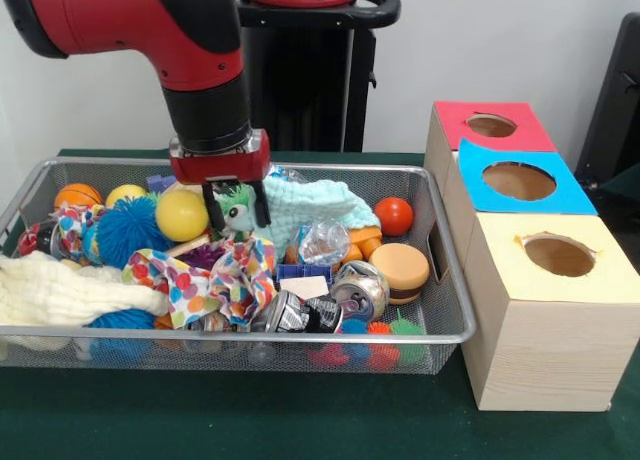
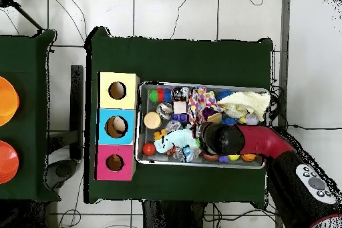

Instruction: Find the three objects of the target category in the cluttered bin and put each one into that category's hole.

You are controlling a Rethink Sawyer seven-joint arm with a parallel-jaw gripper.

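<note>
- Green cloth (image 1: 300, 425) covered the table in the front view, where a wire-mesh bin (image 1: 440, 325) was seen beside three wooden boxes with holes: pink-topped (image 1: 525, 130), blue-topped (image 1: 570, 192) and yellow-topped (image 1: 610, 275).
- Open fingers of the gripper (image 1: 237, 208) were seen straddling a green-haired soft toy (image 1: 236, 206) at mid-bin; no grasp was evident. It was judged light and squashy, best pinched across the head.
- From overhead, the arm (image 2: 257, 142) was seen covering the toy; the gripper was hidden, and the holes (image 2: 117, 90) were left unobstructed.

lab | robot arm (image 1: 190, 60) at green-clothed table (image 1: 250, 420) | tiled floor (image 2: 174, 11), loose cables (image 2: 180, 15)
</note>
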